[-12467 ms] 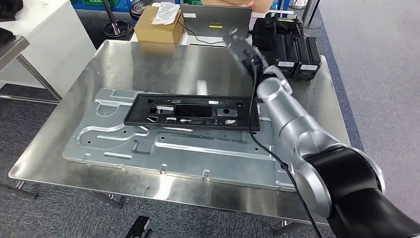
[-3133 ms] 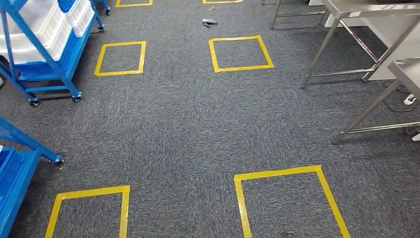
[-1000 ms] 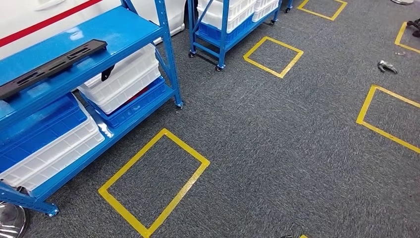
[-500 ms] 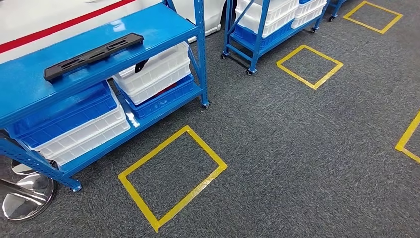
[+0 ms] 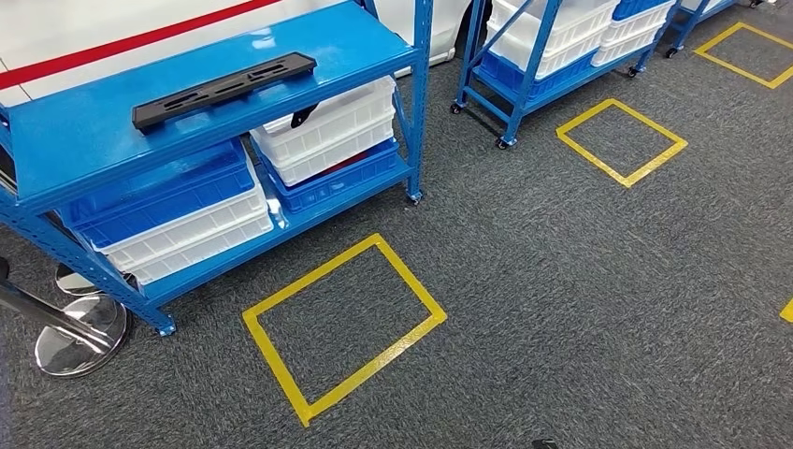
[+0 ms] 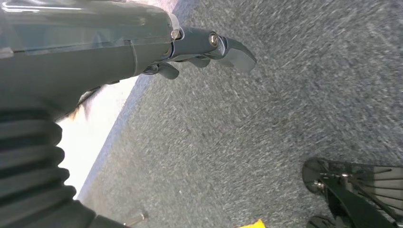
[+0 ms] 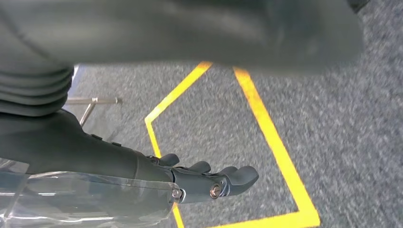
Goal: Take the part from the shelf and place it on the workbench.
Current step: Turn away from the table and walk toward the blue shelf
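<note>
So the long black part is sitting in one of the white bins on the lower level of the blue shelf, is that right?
Not quite. The head view shows the long black part lying flat on the top level of the blue shelf, not in a bin. The white bins sit on the lower level beneath it.

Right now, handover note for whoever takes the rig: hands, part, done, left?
Left hand: hanging over the carpet, holding nothing, fingers loosely extended.
Right hand: same, empty, hanging above yellow floor tape.
Part: a long black part lies flat on the top level of the blue shelf, untouched. White and blue bins sit on the lower levels.
Done: robot faces the shelf.
Left: close in, grasp the part, carry it to the workbench, set it down.
</note>
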Robot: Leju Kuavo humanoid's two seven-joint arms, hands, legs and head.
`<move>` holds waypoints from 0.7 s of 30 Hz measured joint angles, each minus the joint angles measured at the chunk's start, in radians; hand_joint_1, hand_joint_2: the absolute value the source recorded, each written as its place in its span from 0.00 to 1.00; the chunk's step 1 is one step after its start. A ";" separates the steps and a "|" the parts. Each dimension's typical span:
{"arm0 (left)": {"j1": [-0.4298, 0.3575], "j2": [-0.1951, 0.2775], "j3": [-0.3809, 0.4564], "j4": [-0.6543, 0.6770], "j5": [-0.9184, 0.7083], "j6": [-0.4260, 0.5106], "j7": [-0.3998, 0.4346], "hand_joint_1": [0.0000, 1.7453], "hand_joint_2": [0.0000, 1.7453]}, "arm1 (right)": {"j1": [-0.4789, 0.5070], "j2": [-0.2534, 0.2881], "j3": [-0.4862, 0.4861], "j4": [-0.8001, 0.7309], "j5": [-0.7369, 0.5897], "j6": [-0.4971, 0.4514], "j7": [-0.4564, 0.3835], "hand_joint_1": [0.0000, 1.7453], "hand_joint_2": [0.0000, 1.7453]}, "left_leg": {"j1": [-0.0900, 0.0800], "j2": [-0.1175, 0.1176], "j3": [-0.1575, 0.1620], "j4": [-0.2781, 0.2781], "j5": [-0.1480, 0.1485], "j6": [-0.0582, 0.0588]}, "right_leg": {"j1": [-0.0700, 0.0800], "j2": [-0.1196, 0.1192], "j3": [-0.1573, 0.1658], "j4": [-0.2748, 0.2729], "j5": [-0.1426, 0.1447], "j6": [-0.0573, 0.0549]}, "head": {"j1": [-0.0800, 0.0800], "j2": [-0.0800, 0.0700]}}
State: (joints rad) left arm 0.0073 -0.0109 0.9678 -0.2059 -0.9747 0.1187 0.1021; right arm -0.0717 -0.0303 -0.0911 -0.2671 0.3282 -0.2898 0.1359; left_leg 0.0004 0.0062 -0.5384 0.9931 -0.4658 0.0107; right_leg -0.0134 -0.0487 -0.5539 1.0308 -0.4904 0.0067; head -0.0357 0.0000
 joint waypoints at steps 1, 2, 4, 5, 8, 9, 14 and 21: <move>0.003 0.000 -0.025 -0.002 0.026 -0.003 -0.002 0.00 0.00 | 0.006 0.000 0.000 -0.003 -0.009 0.008 -0.004 0.00 0.00 | 0.002 -0.001 0.004 -0.007 0.004 0.006 | -0.001 0.012 -0.011 0.026 -0.018 0.005 | 0.001 0.000; 0.004 0.000 -0.050 -0.005 0.052 -0.006 -0.005 0.00 0.00 | 0.014 0.000 0.000 -0.005 -0.018 0.016 -0.007 0.00 0.00 | 0.004 -0.002 0.007 -0.011 0.008 0.011 | -0.002 0.025 -0.032 0.072 -0.046 0.009 | 0.001 0.000; 0.003 0.001 -0.100 -0.018 0.103 -0.012 -0.011 0.00 0.00 | 0.034 0.001 0.001 -0.006 -0.035 0.031 -0.013 0.00 0.00 | 0.002 -0.007 0.007 -0.012 0.006 0.018 | -0.003 0.042 -0.096 0.200 -0.106 0.014 | 0.002 0.000; 0.002 0.001 -0.123 -0.027 0.128 -0.015 -0.014 0.00 0.00 | 0.046 0.001 0.001 -0.005 -0.044 0.038 -0.015 0.00 0.00 | 0.002 -0.010 0.007 -0.011 0.004 0.019 | -0.003 0.044 -0.122 0.248 -0.118 0.016 | 0.002 0.000; -0.003 0.001 -0.193 -0.059 0.197 -0.023 -0.021 0.00 0.00 | 0.087 0.001 0.003 -0.001 -0.067 0.059 -0.025 0.00 0.00 | 0.002 -0.021 0.016 -0.007 -0.009 0.015 | -0.005 0.044 -0.104 0.194 -0.048 0.019 | 0.002 0.000; -0.004 0.001 -0.210 -0.068 0.214 -0.025 -0.023 0.00 0.00 | 0.097 0.001 0.004 0.001 -0.072 0.064 -0.027 0.00 0.00 | 0.002 -0.024 0.020 -0.006 -0.013 0.012 | -0.007 0.044 -0.080 0.143 -0.016 0.019 | 0.002 0.000; -0.008 0.001 -0.245 -0.086 0.246 -0.029 -0.027 0.00 0.00 | 0.113 0.001 0.006 0.005 -0.084 0.073 -0.032 0.00 0.00 | 0.001 -0.027 0.023 -0.001 -0.027 0.004 | -0.008 0.046 -0.040 0.060 0.013 0.015 | 0.002 0.000; 0.046 -0.001 -0.480 -0.132 0.495 -0.059 -0.052 0.00 0.00 | 0.152 0.009 0.023 -0.026 -0.165 0.147 -0.068 0.00 0.00 | 0.004 -0.014 -0.130 0.280 -0.126 -0.039 | 0.002 0.039 0.073 -0.014 -0.062 -0.042 | -0.002 0.000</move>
State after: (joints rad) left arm 0.0537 -0.0115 0.4876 -0.3384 -0.4795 0.0602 0.0503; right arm 0.0806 -0.0215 -0.0680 -0.2936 0.1634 -0.1433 0.0677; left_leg 0.0045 -0.0078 -0.6680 1.2732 -0.5917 -0.0283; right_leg -0.0117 -0.0098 -0.4807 1.0169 -0.5519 -0.0357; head -0.0380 0.0000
